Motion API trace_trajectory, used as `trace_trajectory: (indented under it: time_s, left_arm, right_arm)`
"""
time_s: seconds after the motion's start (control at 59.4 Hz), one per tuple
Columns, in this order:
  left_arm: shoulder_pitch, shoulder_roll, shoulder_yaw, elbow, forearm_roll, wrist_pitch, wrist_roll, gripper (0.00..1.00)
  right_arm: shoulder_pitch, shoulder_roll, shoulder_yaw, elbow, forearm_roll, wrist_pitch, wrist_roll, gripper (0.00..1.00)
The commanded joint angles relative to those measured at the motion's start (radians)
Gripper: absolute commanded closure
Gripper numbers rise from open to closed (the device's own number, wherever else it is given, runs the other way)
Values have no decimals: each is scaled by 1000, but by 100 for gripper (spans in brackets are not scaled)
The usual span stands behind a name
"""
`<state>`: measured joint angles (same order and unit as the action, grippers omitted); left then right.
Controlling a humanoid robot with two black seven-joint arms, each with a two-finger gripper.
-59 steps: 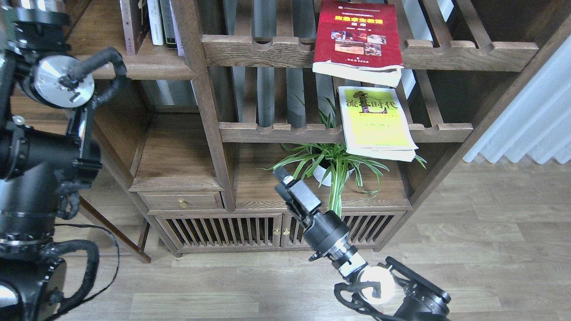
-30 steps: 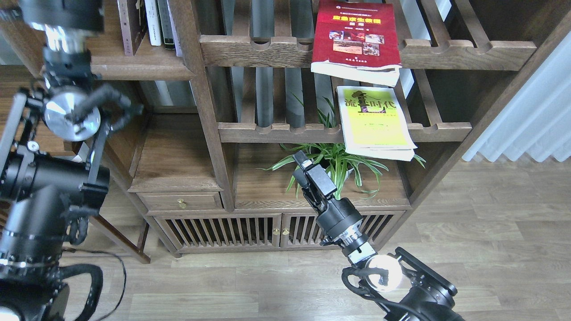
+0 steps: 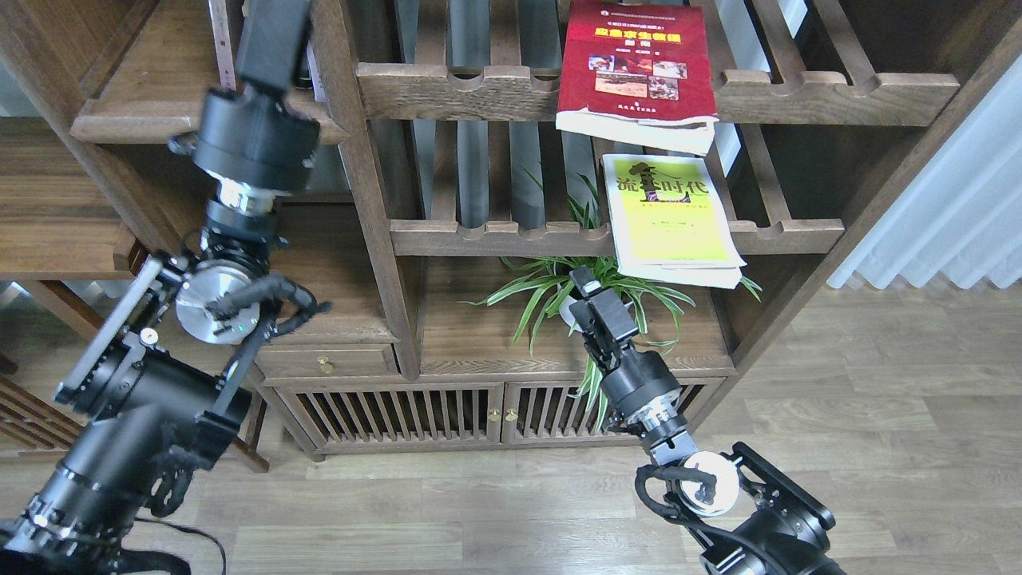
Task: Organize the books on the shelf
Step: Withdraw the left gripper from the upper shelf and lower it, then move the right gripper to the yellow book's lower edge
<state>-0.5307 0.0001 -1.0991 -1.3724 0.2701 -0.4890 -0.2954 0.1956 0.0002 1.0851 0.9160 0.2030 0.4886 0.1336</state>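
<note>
Your arms: matte black cylindrical links, polished silver joint discs behind each tool, black corrugated cables looping past discs. Left tool [image 3: 271,40] boxy black; right tool [image 3: 599,299] slim, white-tipped, silver collar behind.

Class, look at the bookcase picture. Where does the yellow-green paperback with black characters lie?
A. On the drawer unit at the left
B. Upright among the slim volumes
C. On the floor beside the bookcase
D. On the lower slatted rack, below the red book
D: the yellow-green paperback with black characters lies flat on the lower slatted wooden rack, directly below the red paperback with a yellow title.
</note>
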Motion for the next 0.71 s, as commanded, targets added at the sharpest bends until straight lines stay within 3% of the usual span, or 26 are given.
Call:
trace_trajectory:
  time_s: [0.0, 0.252, 0.37, 0.521, 0.69]
  left_arm:
    - [49, 0, 59, 13, -2, 0, 2, 12]
    - [51, 0, 139, 45, -28, 0, 9, 11]
    - [52, 0, 166, 45, -51, 0, 65, 11]
    - [52, 0, 153, 55, -98, 0, 182, 11]
    - [52, 0, 148, 53, -101, 0, 200, 11]
  right_arm:
    - [2, 0, 64, -8, 19, 0, 0, 2]
    - [-12, 0, 104, -9, 72, 0, 1, 2]
    - [-10, 0, 119, -25, 78, 0, 1, 2]
    - [7, 0, 130, -52, 84, -67, 1, 2]
    - [5, 0, 136, -62, 84, -105, 3, 2]
